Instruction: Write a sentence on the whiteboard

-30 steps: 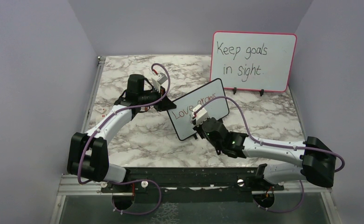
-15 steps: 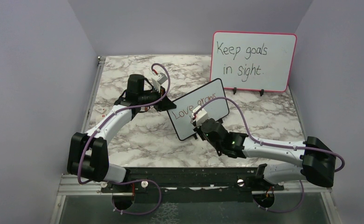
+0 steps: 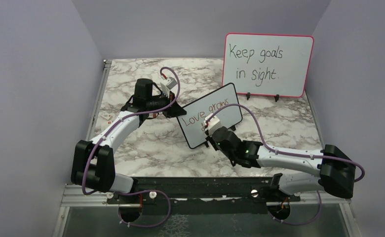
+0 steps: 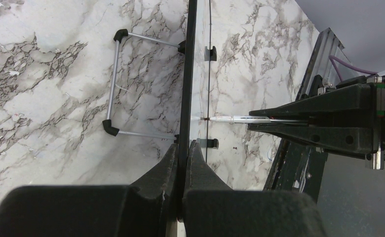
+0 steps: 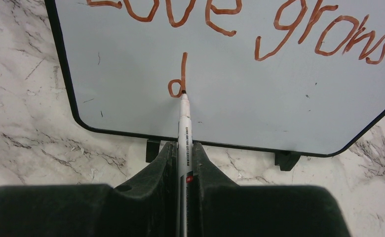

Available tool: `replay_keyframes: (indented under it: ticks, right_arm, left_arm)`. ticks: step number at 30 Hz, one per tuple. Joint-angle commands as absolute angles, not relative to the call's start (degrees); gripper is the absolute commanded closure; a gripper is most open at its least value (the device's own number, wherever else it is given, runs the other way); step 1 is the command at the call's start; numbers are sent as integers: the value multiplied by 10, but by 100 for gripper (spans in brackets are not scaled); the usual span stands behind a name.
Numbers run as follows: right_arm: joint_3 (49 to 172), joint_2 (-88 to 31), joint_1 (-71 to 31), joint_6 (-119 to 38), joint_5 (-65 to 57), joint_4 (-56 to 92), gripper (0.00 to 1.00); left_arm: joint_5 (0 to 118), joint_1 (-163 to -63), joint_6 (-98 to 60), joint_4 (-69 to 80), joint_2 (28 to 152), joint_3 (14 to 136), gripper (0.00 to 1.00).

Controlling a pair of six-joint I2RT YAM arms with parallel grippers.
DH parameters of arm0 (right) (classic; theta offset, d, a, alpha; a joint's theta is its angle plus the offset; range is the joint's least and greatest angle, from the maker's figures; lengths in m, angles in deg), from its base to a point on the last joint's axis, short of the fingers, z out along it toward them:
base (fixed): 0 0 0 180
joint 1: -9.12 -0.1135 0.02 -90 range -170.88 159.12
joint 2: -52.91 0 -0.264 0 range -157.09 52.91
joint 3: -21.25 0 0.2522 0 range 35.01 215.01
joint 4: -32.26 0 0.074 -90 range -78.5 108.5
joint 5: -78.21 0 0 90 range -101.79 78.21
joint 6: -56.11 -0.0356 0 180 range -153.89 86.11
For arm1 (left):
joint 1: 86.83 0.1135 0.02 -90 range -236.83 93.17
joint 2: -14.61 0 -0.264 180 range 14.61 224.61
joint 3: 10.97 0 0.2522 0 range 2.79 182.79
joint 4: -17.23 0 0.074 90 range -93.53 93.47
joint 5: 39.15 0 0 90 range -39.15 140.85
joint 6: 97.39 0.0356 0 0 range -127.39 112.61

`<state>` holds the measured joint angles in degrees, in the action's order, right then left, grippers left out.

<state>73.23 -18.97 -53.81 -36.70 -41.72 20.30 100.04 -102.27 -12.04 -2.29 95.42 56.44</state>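
While left pincer clamps the whiteboard by its edge, right pincer grips one marker, tip touching it. Sentence: two words, one "d". Two boards on bench, counting pink-framed board.

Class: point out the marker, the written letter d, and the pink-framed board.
marker [image 5: 184,128]: right wrist view, on its white barrel.
letter d [image 5: 184,71]: right wrist view, on its upright stroke.
pink-framed board [image 3: 296,69]: top external view, on bare white surface.
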Motion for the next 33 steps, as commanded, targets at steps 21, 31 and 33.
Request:
replay_keyframes:
  ticks: [21,31,33]
  right_arm:
    - [710,-157,-539,-374,-428,227,100]
    - [711,-171,-538,-379,-456,245,100]
    - [712,-173,-537,-379,-455,246,100]
  left_arm:
    - [868,-1013,-55,-91,976,550,100]
    - [869,-1013,-55,-91,977,551,100]
    - [871,-1013,-55,-91,977,551,100]
